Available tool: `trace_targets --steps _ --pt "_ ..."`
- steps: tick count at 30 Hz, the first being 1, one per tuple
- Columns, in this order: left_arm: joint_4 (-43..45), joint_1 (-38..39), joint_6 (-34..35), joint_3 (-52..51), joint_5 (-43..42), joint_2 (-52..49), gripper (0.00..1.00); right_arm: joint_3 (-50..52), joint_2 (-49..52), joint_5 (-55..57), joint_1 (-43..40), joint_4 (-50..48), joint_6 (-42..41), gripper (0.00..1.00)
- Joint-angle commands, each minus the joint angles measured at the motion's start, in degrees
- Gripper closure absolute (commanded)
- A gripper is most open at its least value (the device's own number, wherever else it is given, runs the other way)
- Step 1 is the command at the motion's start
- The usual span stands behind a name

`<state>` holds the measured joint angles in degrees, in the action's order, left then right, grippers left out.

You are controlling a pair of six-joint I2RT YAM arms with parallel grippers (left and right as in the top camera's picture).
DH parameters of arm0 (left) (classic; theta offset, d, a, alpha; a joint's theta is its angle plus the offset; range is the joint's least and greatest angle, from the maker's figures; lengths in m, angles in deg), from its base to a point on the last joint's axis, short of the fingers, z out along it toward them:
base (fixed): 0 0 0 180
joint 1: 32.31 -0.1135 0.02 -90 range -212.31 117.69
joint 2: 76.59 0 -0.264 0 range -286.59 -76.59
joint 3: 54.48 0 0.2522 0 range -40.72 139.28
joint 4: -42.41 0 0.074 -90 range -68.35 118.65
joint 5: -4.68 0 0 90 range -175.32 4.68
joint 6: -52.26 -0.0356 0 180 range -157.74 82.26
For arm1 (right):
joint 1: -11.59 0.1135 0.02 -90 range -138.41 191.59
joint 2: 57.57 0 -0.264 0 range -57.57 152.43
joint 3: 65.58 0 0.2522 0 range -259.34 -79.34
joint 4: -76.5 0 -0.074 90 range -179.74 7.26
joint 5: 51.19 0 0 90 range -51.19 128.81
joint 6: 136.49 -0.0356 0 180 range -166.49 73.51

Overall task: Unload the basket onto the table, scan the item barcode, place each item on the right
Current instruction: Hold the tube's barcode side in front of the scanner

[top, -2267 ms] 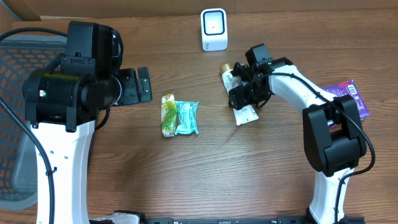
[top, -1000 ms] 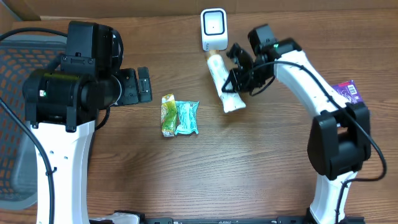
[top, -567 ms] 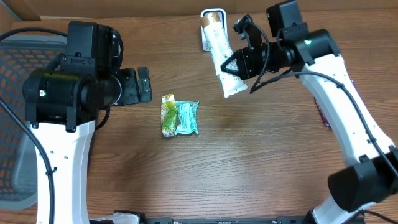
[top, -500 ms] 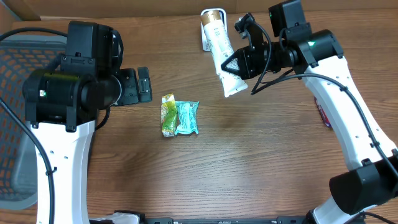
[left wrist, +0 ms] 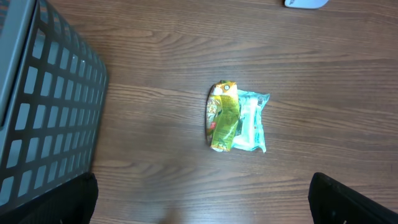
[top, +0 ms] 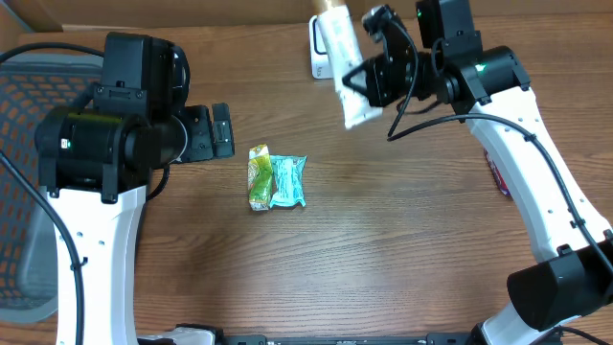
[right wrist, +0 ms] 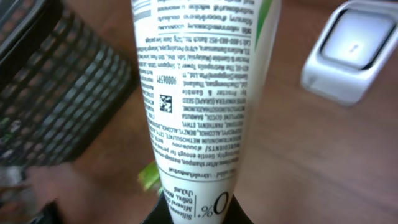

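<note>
My right gripper is shut around the middle of a white tube with printed text and holds it in the air. The tube's far end overlaps the white scanner at the table's back edge. In the right wrist view the tube fills the middle, text side toward the camera, above the jaws. The scanner stands to its upper right. My left gripper hangs open at the left, holding nothing, with only its fingertips showing in the left wrist view.
A yellow-green packet and a teal packet lie side by side mid-table, in the left wrist view the yellow-green packet and the teal packet. A dark mesh basket stands at the far left. A purple pack peeks from under the right arm.
The right arm has lifted the tube off the table and carried it up and back until it overlaps the scanner. The left arm has not moved.
</note>
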<state>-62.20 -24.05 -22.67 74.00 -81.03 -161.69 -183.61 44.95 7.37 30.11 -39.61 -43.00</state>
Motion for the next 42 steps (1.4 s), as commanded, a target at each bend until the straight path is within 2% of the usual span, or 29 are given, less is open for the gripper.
trace_targets --steps 1,7,13,18,23,26,29,37,42 --pt "0.0 0.0 0.8 0.2 0.1 0.1 0.0 -3.7 -1.6 9.1 0.2 -4.1 -2.2 0.97" --pt "0.0 0.0 0.8 0.2 0.2 0.1 0.0 -11.6 -1.2 23.1 0.2 -6.9 -1.6 0.96" --pt "0.0 0.0 0.8 0.2 0.1 0.1 0.0 -14.1 1.1 42.1 2.9 -14.9 6.7 0.96" --pt "0.0 0.0 0.8 0.2 0.1 0.1 0.0 -14.1 7.6 63.4 7.4 -25.8 21.6 0.96" --pt "0.0 0.0 0.8 0.2 0.2 0.1 0.0 -14.1 16.7 77.8 10.2 -36.5 37.0 0.96" --pt "0.0 0.0 0.8 0.2 0.1 0.1 0.01 -14.1 21.6 79.4 10.3 -39.4 43.4 0.96" --pt "0.0 0.0 0.8 0.2 0.1 0.1 0.01 -14.1 26.0 81.7 10.3 -41.0 46.4 0.96" --pt "0.0 0.0 0.8 0.2 0.1 0.1 0.01 -14.1 34.5 84.5 10.2 -41.8 48.3 0.96" --pt "0.0 0.0 0.8 0.2 0.1 0.1 0.01 -14.1 38.1 84.6 10.2 -45.7 49.6 0.96"
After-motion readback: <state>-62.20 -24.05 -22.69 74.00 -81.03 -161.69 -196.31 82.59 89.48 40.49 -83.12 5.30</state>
